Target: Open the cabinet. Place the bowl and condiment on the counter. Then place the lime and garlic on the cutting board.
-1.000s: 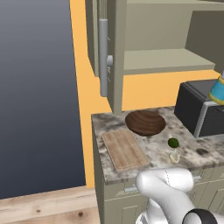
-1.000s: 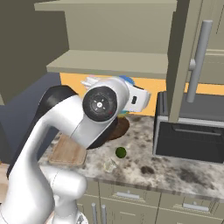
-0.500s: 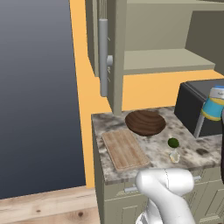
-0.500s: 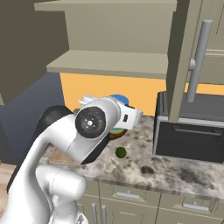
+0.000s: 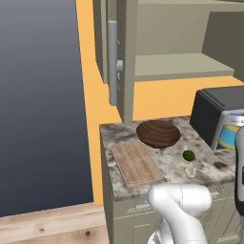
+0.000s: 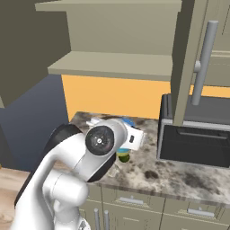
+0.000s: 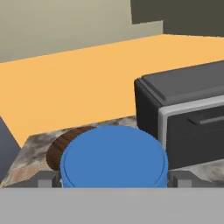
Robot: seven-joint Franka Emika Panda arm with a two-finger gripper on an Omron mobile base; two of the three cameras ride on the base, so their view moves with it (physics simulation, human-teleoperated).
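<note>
The cabinet (image 5: 181,64) stands open, its left door's bar handle (image 5: 113,62) swung out. My gripper (image 7: 114,179) is shut on the condiment (image 7: 114,159), a blue cylinder with a yellow band (image 5: 231,133), held low over the counter (image 5: 214,164) in front of the black appliance. The dark wooden bowl (image 5: 158,133) sits on the counter at the back, also seen behind the condiment (image 7: 65,144). The cutting board (image 5: 137,163) lies bare to the left. The lime (image 5: 188,155) and the garlic (image 5: 190,171) rest on the counter to the board's right.
A black boxy appliance (image 5: 212,114) stands at the right of the counter, close beside the held container (image 7: 183,113). The cabinet's right door (image 6: 206,58) hangs open above it. The counter's left end borders an orange wall and a dark opening.
The arm has lowered the condiment from near shelf height down toward the counter in front of the black appliance. Bowl, board, lime and garlic have stayed put.
</note>
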